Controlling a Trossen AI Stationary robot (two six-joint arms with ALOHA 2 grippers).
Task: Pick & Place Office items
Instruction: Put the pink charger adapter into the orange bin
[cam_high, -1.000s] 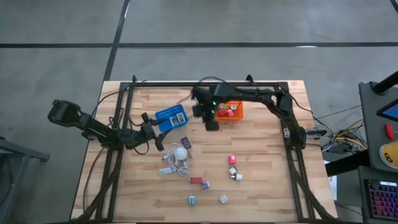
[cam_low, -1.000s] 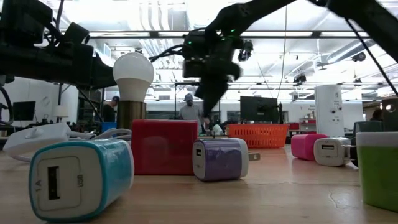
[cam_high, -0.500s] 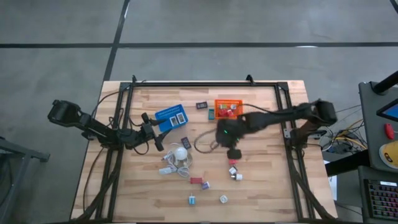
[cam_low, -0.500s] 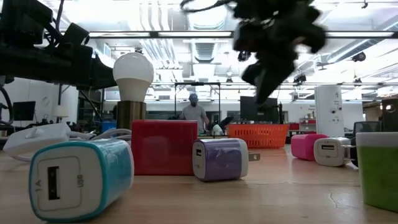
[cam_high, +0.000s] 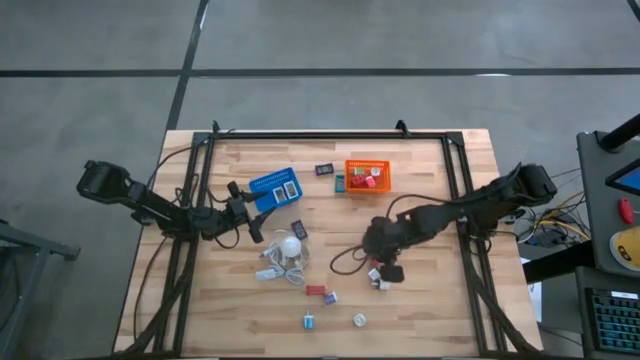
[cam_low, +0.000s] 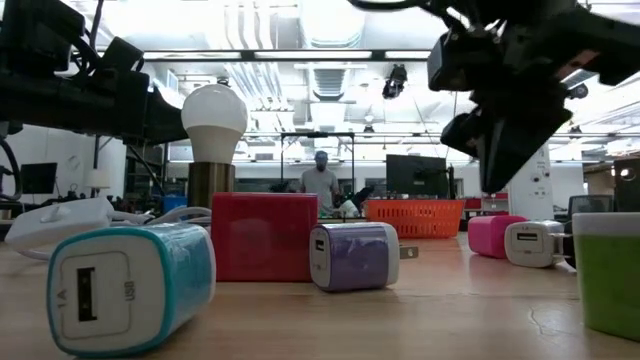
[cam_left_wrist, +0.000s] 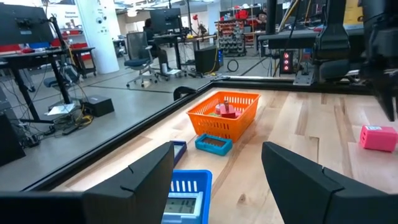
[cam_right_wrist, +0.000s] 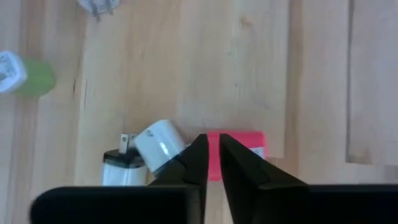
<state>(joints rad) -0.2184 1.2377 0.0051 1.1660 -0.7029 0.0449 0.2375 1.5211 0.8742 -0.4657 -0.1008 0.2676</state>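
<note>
The orange basket (cam_high: 366, 177) near the bench's far edge already holds a few items; most pieces remain scattered toward the near edge. The right gripper (cam_right_wrist: 211, 158) hangs over the pink block (cam_right_wrist: 239, 152) near mid-bench, fingers barely parted, gripping nothing. The left gripper (cam_left_wrist: 217, 180) waits open by the left edge.

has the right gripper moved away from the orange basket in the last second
Yes. In the high view the right gripper has swung from beside the orange basket toward the table's near edge, now above the pink charger.
</note>
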